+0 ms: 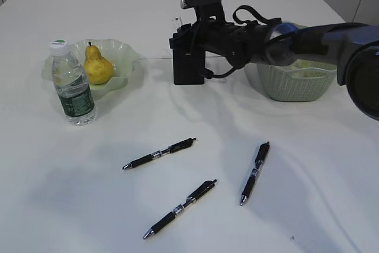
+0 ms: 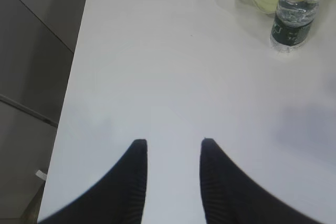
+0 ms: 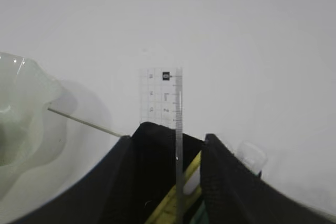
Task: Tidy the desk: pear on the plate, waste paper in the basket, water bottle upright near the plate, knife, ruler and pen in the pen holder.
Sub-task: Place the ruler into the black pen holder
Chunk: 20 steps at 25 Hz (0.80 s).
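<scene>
While the ruler (image 3: 161, 95) stands upright in the holder (image 1: 188, 63), the right gripper (image 3: 176, 142) reaches in from the side at the holder's rim, jaws partly apart, one either side of the ruler below its top. Whether the pads still touch the ruler cannot be told; it looks released, resting in the holder with a yellow-handled tool beside it.

Risks, as judged:
- Lifting away could catch the ruler's top on a finger and drag it out, or tip the holder, which is small and light-looking beside a heavy wrist.
- The arm's cable loop hangs close to the holder; a sideways pull-back could snag it.
- Three pens (image 1: 160, 154) lie in front of the holder, well apart from it and from each other. They are slim and round, likely to roll or slip from a pinch.
- With the ruler filling one side of the holder, a pen dropped in at a slant could strike it and bounce out.

Left of the holder: pear (image 1: 97, 65) on the plate (image 1: 123, 50), bottle (image 1: 71, 84) upright just in front of the plate. Basket (image 1: 293, 81) right of the holder, partly behind the arm; contents unclear.

Left gripper (image 2: 172, 145) is far from the holder, over bare table, jaws moderately apart, holding nothing.

Surface: white matte table (image 1: 308, 170), smooth, soft shadows. Room: pale panelled wall behind; grey floor past the table edge in the left wrist view.
</scene>
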Each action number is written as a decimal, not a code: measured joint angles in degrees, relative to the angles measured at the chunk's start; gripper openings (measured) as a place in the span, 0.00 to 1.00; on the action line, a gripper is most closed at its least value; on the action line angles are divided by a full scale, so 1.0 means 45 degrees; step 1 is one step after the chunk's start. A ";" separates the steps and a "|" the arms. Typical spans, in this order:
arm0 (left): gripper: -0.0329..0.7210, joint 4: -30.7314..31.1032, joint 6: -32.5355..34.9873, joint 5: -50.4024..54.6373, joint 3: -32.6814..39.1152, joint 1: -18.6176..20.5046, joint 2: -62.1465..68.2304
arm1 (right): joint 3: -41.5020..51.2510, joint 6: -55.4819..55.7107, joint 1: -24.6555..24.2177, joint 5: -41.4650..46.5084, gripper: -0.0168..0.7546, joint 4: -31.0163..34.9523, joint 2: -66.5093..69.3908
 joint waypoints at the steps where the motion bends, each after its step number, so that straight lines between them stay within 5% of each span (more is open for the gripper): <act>1: 0.36 0.0000 0.0000 0.0000 0.0000 0.0000 0.0000 | -0.0117 0.0000 0.0000 0.0118 0.47 0.0000 0.0000; 13: 0.36 0.0000 0.0000 0.0000 0.0000 0.0000 0.0000 | -0.0629 0.0000 0.0000 0.2876 0.47 0.0050 -0.0314; 20: 0.36 0.0023 0.0000 0.0000 0.0000 0.0000 0.0000 | -0.0629 0.0000 0.0000 0.6074 0.46 0.0654 -0.1447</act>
